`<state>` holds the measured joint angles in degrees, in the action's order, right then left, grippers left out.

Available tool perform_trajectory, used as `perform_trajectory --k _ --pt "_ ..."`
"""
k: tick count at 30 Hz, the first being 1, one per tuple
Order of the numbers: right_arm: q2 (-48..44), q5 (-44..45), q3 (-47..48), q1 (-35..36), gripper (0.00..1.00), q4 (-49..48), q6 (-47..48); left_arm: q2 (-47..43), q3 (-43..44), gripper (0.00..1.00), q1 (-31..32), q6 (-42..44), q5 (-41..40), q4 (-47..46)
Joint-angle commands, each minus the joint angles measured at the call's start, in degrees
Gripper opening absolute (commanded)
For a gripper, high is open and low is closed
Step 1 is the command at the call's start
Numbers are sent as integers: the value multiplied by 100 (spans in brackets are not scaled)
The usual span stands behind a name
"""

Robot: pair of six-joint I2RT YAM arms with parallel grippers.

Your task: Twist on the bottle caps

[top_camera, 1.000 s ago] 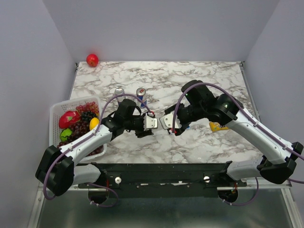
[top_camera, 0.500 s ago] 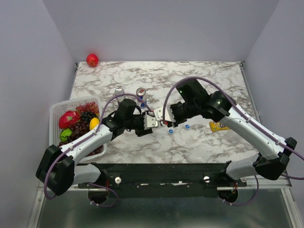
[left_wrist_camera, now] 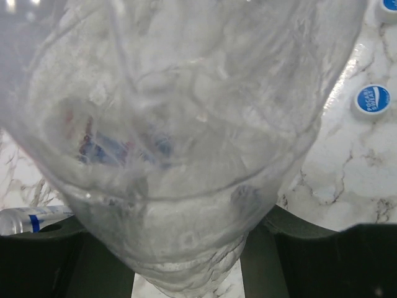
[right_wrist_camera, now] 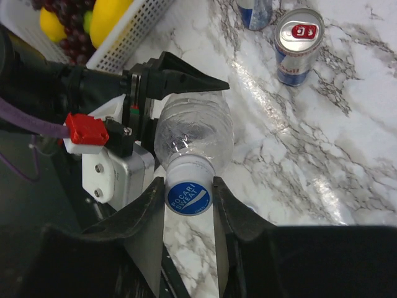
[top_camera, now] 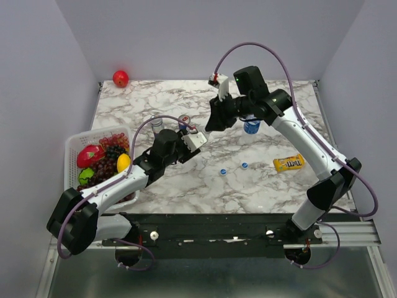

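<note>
Two blue-and-silver drink cans (right_wrist_camera: 298, 43) stand near the clear plastic bottle (right_wrist_camera: 192, 130) clamped by the left gripper (left_wrist_camera: 180, 233); the right gripper (right_wrist_camera: 188, 186) pinches a round blue cap (right_wrist_camera: 189, 197) on its neck.

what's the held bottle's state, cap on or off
On: a blue cap sits on the bottle neck, pinched by the right gripper; how tight, cannot tell.

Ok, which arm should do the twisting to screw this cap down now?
Right. The right gripper is shut on the blue cap, which sits on the clear bottle at its neck, so it probably only needs to turn. The left gripper is clamped around that bottle's body, bracing it.
</note>
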<state>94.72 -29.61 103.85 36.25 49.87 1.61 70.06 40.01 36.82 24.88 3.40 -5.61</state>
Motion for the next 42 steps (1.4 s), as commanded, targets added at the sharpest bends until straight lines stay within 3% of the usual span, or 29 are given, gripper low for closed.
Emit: perform_trajectory --k 1,2,5,6,10,12,24,36,39,42 --pt "91 -616 756 -108 64 156 -576 -54 42 0 -61 -519 -394 -593" --pt "73 -695 890 -170 70 129 -208 -63 25 0 -69 -554 51 -486" --pt "-251 -1309 796 -487 76 -64 584 -185 -19 0 -183 -1044 1218 -187" --pt "-443 -1537 533 -539 77 -256 1074 -238 -37 0 -236 -1177 1668 -178" --pt "-1629 -1960 -1233 -549 86 -2108 1237 -493 -274 0 -316 -1976 3200 -904" --pt "-1650 -2154 -1464 -549 86 -2183 1254 -424 -231 0 -316 -2354 3674 -1021" --pt "-1325 -2506 -1517 -549 82 -2613 833 -230 147 0 -298 -2225 4266 -819" --pt "-1061 -2989 -1622 -549 52 -3246 -2 -124 306 0 -245 -2102 4169 -758" --pt "-1113 -2937 -1710 -540 39 -3352 -143 -107 323 0 -210 -2154 3915 -836" --pt "-1332 -2174 -1912 -452 23 -3343 -91 -142 209 0 -140 -2443 3055 -1222"
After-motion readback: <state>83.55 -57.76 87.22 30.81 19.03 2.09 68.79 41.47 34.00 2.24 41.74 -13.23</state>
